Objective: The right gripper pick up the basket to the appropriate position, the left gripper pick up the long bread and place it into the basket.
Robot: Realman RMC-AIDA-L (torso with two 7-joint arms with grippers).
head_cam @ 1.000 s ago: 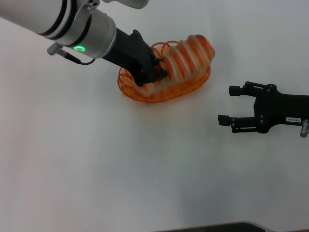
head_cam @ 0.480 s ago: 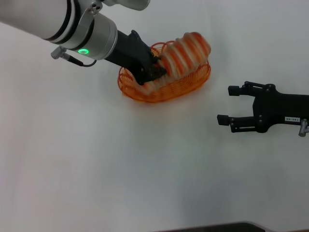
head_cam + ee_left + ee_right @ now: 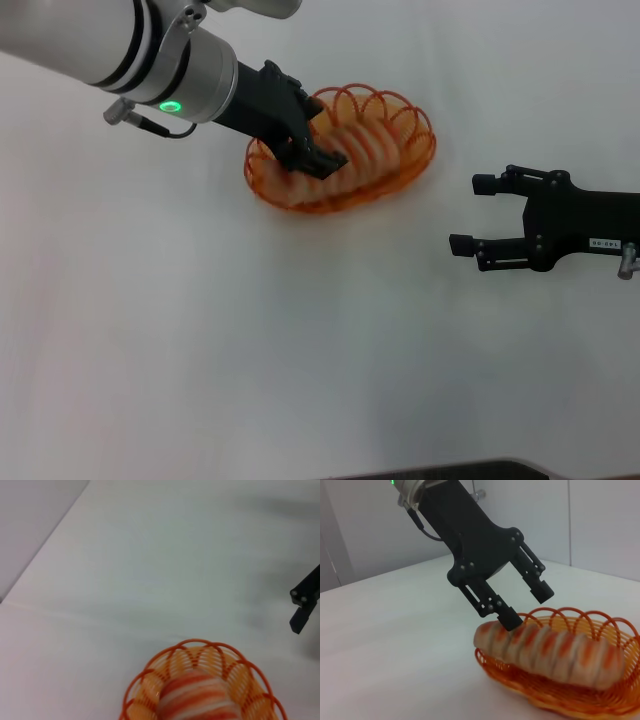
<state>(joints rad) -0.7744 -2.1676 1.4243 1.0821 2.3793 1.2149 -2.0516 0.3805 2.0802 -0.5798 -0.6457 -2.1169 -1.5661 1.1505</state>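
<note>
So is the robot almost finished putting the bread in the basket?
Almost. The long bread already lies inside the basket, which sits on the white table. The left pincer is open right above one end of the loaf, with one finger tip at its crust. The right pincer is open and waits off to the side, holding nothing. All that is left is for the left arm to pull away.

Bright, even light; soft faint shadows (left wrist view slightly blurred).
</note>
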